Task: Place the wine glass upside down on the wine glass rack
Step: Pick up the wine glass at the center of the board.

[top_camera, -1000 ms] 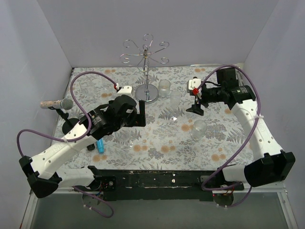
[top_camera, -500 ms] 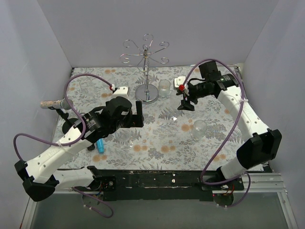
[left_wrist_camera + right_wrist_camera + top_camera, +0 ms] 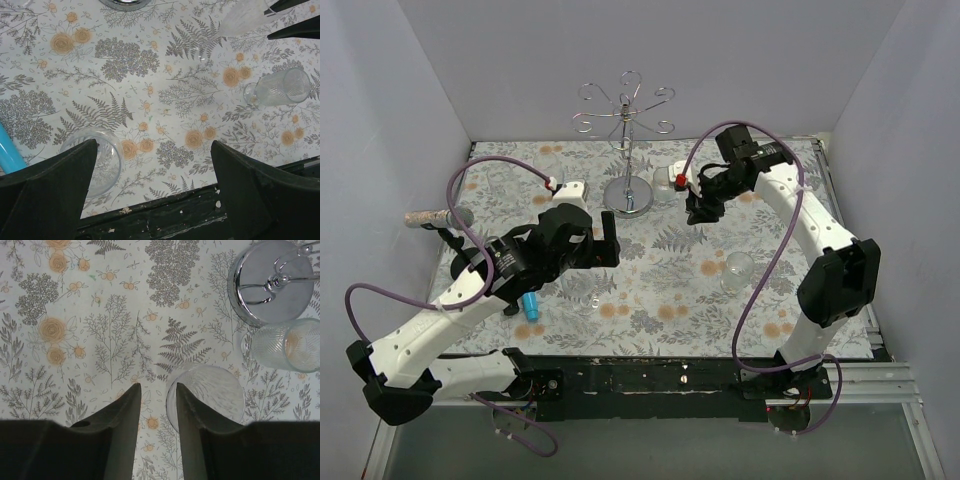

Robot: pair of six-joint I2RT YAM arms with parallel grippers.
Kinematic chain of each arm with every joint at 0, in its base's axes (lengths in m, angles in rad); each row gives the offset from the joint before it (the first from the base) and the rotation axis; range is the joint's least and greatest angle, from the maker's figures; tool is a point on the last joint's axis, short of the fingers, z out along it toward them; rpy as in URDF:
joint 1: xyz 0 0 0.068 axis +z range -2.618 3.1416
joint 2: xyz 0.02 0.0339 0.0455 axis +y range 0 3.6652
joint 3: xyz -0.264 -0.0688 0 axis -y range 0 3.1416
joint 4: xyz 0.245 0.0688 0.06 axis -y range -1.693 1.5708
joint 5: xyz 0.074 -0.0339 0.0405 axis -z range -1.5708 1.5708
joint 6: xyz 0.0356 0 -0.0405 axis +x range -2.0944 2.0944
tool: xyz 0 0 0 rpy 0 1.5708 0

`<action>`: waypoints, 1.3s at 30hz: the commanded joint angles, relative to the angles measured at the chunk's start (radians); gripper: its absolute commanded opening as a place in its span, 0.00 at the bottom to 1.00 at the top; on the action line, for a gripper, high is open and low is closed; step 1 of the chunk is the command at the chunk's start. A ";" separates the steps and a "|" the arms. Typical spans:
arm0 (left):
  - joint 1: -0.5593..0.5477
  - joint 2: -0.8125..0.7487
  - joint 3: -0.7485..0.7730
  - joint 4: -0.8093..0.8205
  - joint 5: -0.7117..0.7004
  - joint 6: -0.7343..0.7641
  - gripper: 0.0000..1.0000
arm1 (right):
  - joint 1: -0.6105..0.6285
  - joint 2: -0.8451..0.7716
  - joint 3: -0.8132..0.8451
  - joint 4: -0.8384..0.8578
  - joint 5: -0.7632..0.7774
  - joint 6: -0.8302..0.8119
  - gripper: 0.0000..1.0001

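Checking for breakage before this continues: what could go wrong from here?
1. The right tool seems to straddle only one side of the upright wine glass rim. Such an edge pinch could slip or tip the glass.
2. A second glass and the rack's base stand close by, so a swing on lifting might knock them.

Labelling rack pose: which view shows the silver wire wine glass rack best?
Top external: the shiny silver wire wine glass rack stands whole, spiral arms, pole and round base. Right wrist shows only its mirrored base and pole foot; left wrist just a base sliver.
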 commanded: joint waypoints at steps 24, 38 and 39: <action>-0.003 -0.084 -0.067 0.156 0.114 -0.014 0.98 | 0.014 -0.173 -0.023 -0.018 -0.005 0.214 0.09; -0.004 -0.046 -0.178 0.427 0.270 -0.075 0.98 | 0.006 -0.368 -0.076 -0.001 -0.091 0.291 0.09; -0.004 -0.041 -0.187 0.453 0.276 -0.080 0.98 | 0.003 -0.375 -0.079 0.001 -0.104 0.294 0.09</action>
